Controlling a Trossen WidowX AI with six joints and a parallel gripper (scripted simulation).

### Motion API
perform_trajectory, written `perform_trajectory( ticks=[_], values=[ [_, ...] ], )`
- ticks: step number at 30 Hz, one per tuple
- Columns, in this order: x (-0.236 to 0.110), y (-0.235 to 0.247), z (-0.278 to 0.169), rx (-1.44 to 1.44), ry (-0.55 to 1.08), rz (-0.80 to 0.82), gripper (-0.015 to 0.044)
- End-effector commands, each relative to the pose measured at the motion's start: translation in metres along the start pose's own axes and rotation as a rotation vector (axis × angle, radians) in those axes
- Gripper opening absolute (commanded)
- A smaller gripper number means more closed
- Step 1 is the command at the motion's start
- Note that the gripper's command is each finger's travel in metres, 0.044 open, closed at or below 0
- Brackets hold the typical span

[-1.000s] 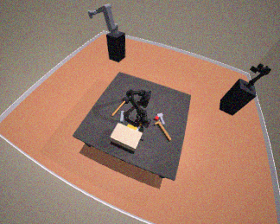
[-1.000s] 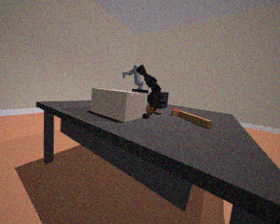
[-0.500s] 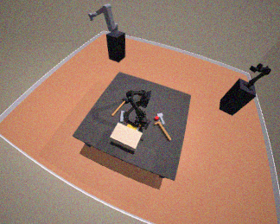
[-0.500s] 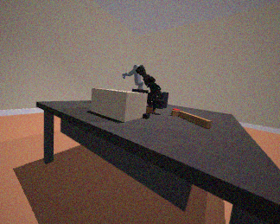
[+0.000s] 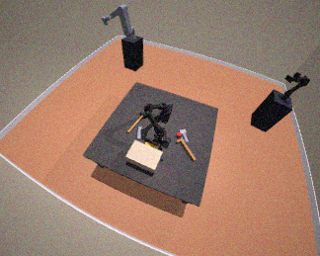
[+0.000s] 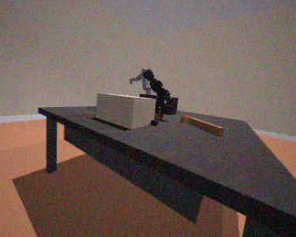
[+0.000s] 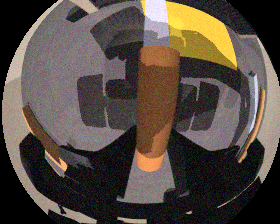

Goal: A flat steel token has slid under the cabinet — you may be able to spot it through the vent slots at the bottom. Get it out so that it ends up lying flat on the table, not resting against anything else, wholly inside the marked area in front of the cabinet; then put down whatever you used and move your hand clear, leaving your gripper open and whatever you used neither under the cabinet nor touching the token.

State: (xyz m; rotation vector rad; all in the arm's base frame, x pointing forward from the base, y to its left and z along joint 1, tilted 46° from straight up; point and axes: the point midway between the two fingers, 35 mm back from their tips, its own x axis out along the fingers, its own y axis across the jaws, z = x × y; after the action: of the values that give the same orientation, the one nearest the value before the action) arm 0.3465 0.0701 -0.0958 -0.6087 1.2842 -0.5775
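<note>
The beige cabinet (image 5: 143, 155) (image 6: 120, 108) stands near the front edge of the dark table (image 5: 197, 179) (image 6: 209, 156). My gripper (image 5: 157, 140) (image 6: 158, 116) (image 7: 151, 130) is low at the cabinet's front face and shut on the wooden handle (image 7: 155, 106) of a rake-like tool. The tool's grey head (image 7: 156, 18) points ahead of the fingers, at the edge of the yellow marked area (image 7: 200, 31). I cannot see the steel token in any view.
A second wooden-handled tool (image 5: 187, 148) (image 6: 202, 124) with a grey head and a red part (image 5: 179, 135) lies right of the cabinet. A short wooden stick (image 5: 134, 125) lies to the left of the arm. Two other robot arms on black pedestals (image 5: 132, 52) (image 5: 272, 111) stand on the floor.
</note>
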Motion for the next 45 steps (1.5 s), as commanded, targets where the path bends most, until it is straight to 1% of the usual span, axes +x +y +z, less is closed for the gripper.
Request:
perform_trajectory(
  ticks=[1,45],
  values=[
    [0.000,0.002,0.006,-0.002,-0.002,0.002,0.0000],
    [-0.001,0.002,0.050,0.000,-0.004,0.001,0.0000]
  ],
)
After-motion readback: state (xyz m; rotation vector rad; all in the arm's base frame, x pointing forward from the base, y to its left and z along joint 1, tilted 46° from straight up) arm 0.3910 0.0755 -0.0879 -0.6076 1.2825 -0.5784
